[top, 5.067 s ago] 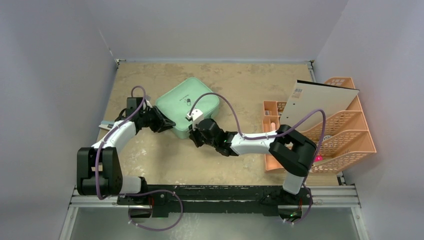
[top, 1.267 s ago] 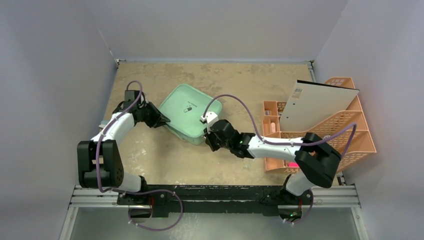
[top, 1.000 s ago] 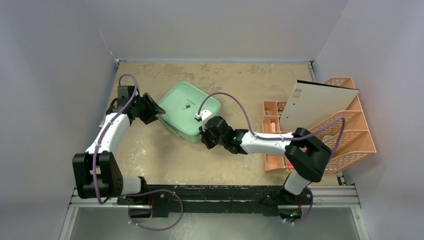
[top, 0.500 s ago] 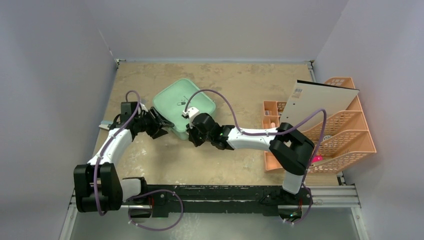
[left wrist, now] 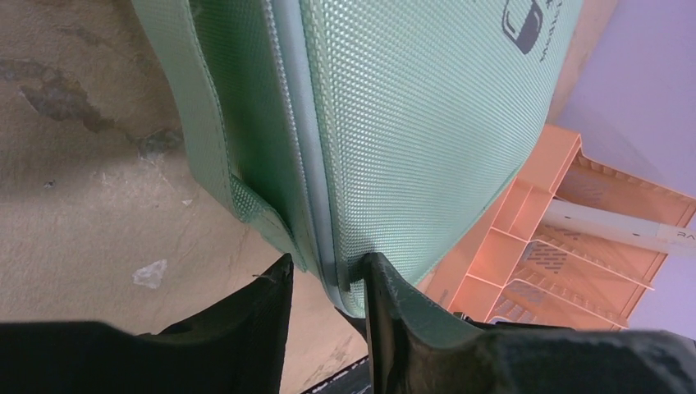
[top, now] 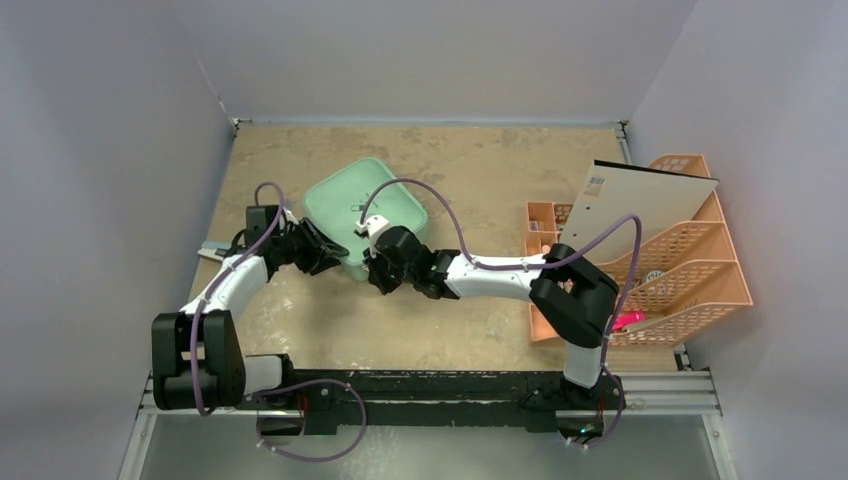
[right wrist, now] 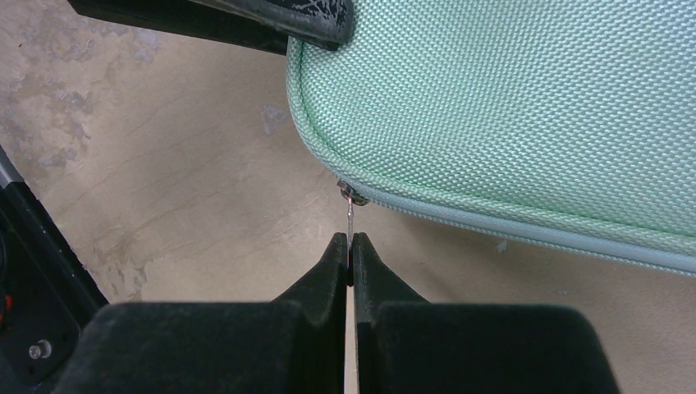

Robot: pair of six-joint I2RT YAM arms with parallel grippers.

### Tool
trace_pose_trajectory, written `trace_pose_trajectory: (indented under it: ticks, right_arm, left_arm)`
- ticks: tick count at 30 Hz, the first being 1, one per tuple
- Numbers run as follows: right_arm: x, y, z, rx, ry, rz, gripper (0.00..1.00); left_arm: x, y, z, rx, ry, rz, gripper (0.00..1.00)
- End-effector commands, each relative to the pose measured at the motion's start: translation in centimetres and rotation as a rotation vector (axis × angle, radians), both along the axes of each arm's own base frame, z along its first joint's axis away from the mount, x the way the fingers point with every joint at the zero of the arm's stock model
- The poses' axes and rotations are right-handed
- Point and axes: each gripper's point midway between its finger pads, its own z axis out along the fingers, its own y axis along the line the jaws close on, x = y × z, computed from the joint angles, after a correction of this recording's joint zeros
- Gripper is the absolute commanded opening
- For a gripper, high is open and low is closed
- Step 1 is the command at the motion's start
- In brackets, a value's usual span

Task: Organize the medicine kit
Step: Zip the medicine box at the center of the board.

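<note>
So the medicine kit [top: 368, 205], a mint-green rounded-square case in woven fabric with a zip running round its edge, sits on the tan mottled table [top: 490, 175]. It's left of centre and turned a bit so its corners point diagonally. The lid is down, and there's a small dark pill logo [left wrist: 525, 18] on top.

Both arms are on it at the near edge. The left gripper [top: 325, 258] comes in from the left, and in the left wrist view its two black fingers [left wrist: 267, 308] sit either side of the kit's corner seam. They're closing on that edge, one on the lid side and one on the underside, with the fabric between them.

The right gripper [top: 378, 278] is at the near corner, just beside the left one. The right wrist view is pretty clear: its fingertips are pinched tight together around the thin metal zipper pull [right wrist: 351, 215]. The pull hangs straight out from the slider, right where the zip rounds the corner. The pale zip band running off to the right of the slider looks closed. You can see the tip of the left arm's black finger along the top edge of that view, resting on the green fabric.

Over on the right side of the table, well apart from the kit, is a peach plastic lattice rack [top: 700, 275]. It has a big white flat board [top: 640, 205] leaning in it.
</note>
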Motion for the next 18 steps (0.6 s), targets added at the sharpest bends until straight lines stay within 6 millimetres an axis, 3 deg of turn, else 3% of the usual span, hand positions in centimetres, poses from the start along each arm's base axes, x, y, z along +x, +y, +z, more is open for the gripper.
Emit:
trace_pose_trajectory:
  ticks: [1,5,10,18]
  right_arm:
    - [0.4,0.8,1.5,0.033,-0.036,0.000,0.00]
    - [-0.4,-1.0,0.5,-0.011,-0.026,0.004,0.00]
    - [-0.1,-3.4,0.1,-0.037,-0.041,-0.043,0.00]
    - [1.7,-7.2,-0.5,-0.057,-0.032,-0.122,0.00]
  left_arm:
    - [0.1,0.3,-1.9,0.049,0.018,0.001,0.31]
    - [-0.5,0.5,-3.6,0.070,0.063,-0.025,0.22]
    - [-0.4,0.2,-4.0,0.057,0.072,-0.047,0.11]
    - [-0.4,0.6,-4.8,0.091,0.097,-0.071,0.09]
